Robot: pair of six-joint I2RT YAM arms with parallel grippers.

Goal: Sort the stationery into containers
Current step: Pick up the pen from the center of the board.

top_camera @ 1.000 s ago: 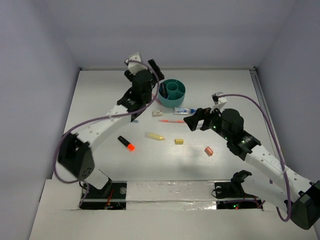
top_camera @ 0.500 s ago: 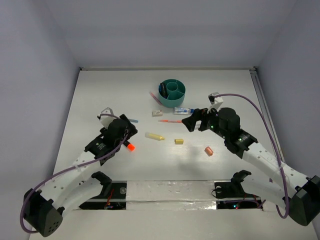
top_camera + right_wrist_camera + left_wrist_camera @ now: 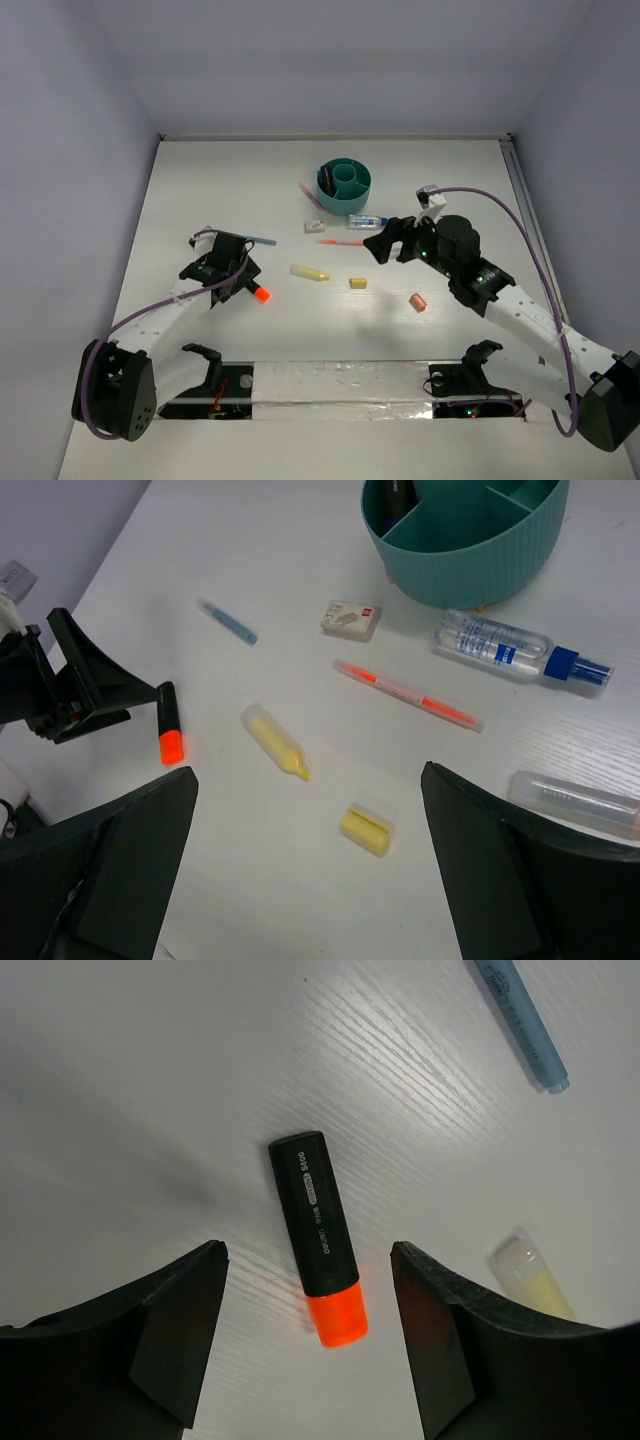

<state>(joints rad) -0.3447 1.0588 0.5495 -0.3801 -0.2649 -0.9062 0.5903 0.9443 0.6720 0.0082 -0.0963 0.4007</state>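
Observation:
The teal organizer stands at the back centre, with a dark item in its left cell. My left gripper is open and straddles the black marker with the orange cap, which lies flat on the table; in the left wrist view the marker lies between the fingers, apart from both. My right gripper is open and empty, held above the orange-red pen. In the right wrist view the yellow marker and a yellow bit lie below the right gripper.
A blue pen, a pink pen, a white eraser, a clear tube with a blue cap and an orange bit lie loose on the table. The organizer also shows in the right wrist view.
My left arm has swung from beside the organizer back to the near left and come down over the black marker. The pink pen it hid now shows. The right arm has barely moved.

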